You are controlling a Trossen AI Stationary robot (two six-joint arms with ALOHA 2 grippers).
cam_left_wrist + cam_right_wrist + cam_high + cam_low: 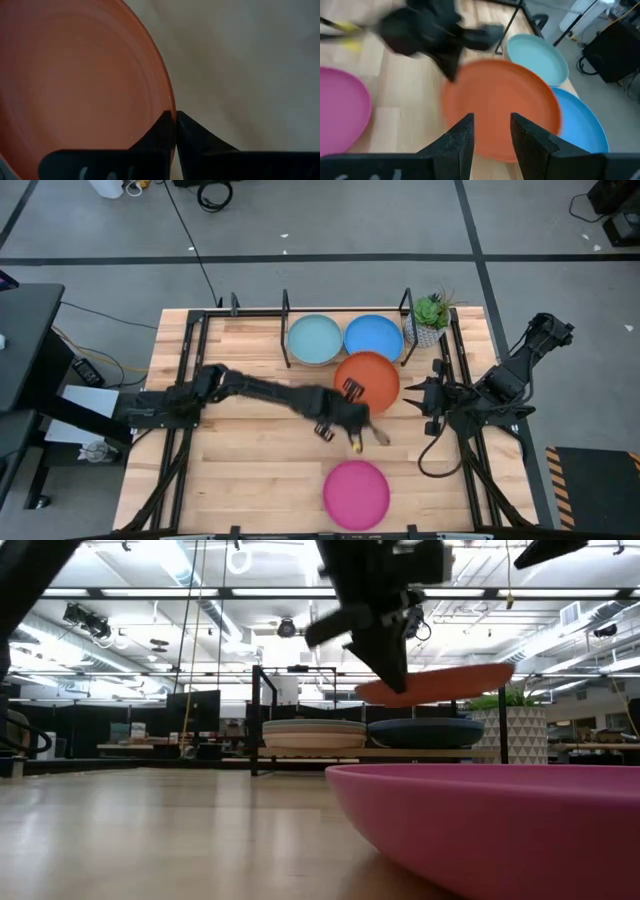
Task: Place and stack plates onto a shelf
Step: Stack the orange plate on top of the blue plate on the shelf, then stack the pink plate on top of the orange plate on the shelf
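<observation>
My left gripper (352, 412) pinches the orange plate (370, 378) mid-frame; next I carry it onto the shelf (285, 308) stacks.

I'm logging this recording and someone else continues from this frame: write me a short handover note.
Left gripper: shut on the rim of the round orange plate, held tilted in the air by the low black metal-rod shelf.
Right gripper: open, waiting at the table's right side, holding nothing.
On the shelf: a stack topped by the light teal plate and one topped by the blue plate; the low view shows more plates beneath the teal one.
Left: set the orange plate on a stack, then shelve the round pink plate on the near table.
</observation>
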